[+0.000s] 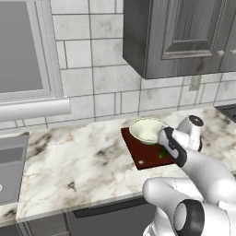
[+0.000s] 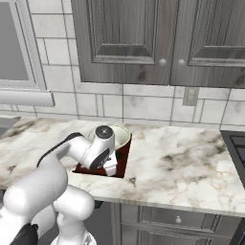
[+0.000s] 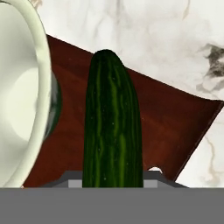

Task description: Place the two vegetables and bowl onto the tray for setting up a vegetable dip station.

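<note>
A dark green elongated vegetable (image 3: 113,127) runs up from between my fingers in the hand view, just above the dark reddish-brown tray (image 3: 175,118). My gripper (image 3: 113,180) is shut on it. In the left base view a bit of that vegetable (image 1: 162,154) shows under my hand (image 1: 169,144), over the tray (image 1: 140,154). The pale greenish-white bowl (image 1: 146,129) stands upright on the tray's far part, close beside the vegetable. The bowl (image 2: 123,135) and tray (image 2: 124,160) are partly hidden by my wrist in the right base view. The bowl's rim (image 3: 37,57) curves along the left of the hand view.
The marble counter (image 1: 83,156) stretches left to a sink (image 1: 9,170). A dark stove top (image 2: 235,146) lies at the right. Grey wall cabinets (image 2: 139,38) hang above the tiled wall, with an outlet (image 2: 190,96) below them. Bare counter (image 2: 177,162) lies right of the tray.
</note>
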You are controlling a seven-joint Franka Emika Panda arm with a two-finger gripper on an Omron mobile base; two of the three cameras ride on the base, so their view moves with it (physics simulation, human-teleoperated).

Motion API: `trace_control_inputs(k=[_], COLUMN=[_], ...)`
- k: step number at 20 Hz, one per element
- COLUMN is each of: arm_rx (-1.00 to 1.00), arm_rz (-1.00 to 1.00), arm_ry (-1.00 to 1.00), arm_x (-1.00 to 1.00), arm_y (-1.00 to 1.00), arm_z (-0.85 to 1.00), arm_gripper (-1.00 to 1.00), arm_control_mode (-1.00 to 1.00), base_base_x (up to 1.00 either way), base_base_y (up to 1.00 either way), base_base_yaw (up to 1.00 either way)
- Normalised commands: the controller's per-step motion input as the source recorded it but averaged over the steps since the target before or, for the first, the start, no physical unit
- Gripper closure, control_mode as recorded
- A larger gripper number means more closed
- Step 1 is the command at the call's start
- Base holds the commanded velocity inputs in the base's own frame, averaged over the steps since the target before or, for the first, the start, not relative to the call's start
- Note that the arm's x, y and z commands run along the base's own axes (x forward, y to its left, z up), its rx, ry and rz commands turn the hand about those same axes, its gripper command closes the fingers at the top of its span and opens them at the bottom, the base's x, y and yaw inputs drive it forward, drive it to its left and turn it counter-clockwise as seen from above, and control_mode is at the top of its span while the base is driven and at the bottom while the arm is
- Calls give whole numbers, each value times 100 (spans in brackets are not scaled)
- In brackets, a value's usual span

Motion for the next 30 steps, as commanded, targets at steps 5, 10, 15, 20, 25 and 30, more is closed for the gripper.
trace_control_inputs(k=[5,10,15,20,25,30], arm_rx=[0,0,0,0,0,0], arm_rz=[0,0,0,0,0,0], arm_ry=[0,0,0,0,0,0], arm_x=[11,11,5,0,1,3], arm_y=[0,0,0,0,0,0], arm_z=[-24,-26,-20,-15,-12,-8], arm_gripper=[100,100,100,-100,-100,-100], arm_control_mode=[-100,-100,-100,-100,-100,-100], base_base_x=[0,0,0,0,0,0], base_base_y=[0,0,0,0,0,0], base_base_yaw=[0,0,0,0,0,0])
